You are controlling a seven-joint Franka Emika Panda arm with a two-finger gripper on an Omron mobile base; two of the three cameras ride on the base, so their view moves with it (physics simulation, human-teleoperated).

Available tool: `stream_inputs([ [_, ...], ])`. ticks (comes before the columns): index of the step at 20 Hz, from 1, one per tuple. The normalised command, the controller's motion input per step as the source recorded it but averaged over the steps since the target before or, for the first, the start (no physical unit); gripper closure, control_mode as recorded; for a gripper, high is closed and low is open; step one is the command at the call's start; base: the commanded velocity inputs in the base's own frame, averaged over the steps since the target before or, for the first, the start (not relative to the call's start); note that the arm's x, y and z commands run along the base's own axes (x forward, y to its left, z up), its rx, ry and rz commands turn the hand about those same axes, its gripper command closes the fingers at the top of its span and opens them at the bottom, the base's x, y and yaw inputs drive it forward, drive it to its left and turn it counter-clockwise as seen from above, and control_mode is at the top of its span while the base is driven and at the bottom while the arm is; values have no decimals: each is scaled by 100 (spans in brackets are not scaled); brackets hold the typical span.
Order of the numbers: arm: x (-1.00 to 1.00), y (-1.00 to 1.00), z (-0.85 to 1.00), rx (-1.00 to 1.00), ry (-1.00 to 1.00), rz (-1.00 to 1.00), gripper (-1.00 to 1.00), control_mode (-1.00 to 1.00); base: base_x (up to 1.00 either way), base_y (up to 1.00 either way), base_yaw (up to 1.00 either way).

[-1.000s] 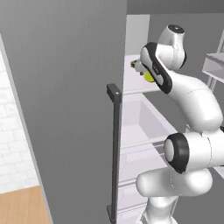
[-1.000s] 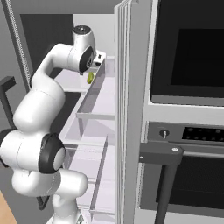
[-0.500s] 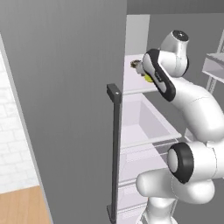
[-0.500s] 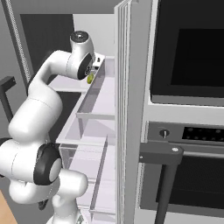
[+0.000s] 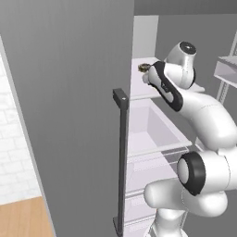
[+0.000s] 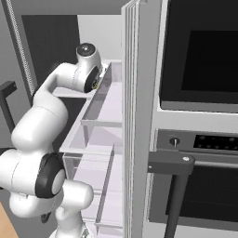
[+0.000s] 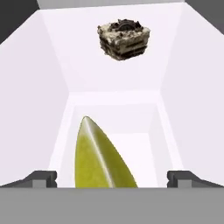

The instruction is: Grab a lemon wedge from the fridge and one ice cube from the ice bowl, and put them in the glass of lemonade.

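Observation:
The fridge (image 5: 69, 92) stands open, and my arm reaches onto its upper white shelf (image 5: 139, 90). In the hand view the lemon wedge (image 7: 100, 157), yellow-green and pointed, lies on that shelf directly between my fingertips (image 7: 41, 178). My gripper (image 7: 112, 179) is open, with one finger on each side of the wedge and clear of it. In the base views my hand (image 5: 159, 81) covers the wedge.
A piece of layered dark-and-cream cake (image 7: 124, 39) sits further back on the same shelf, also seen at the shelf's back (image 5: 143, 67). Clear drawers (image 6: 93, 153) lie below. The door's dark bar handle (image 5: 121, 157) stands left of the arm, and the black oven (image 6: 200, 60) is to the right.
My hand has moved in over the shelf towards the wedge, which showed yellow beside the hand in the base views and is now covered by it. The gripper has stayed open.

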Motion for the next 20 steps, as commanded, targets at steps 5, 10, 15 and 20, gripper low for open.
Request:
stream_inputs([
  [5, 9, 0, -6, 0, 9, 0, -100, -100, 0, 0, 0],
  [10, -18, 0, -3, 0, 9, 0, -100, -100, 0, 0, 0],
  [15, -3, 0, -8, 0, 5, 0, -100, -100, 0, 0, 0],
  [20, 0, 0, -14, 0, 3, 0, -100, -100, 0, 0, 0],
])
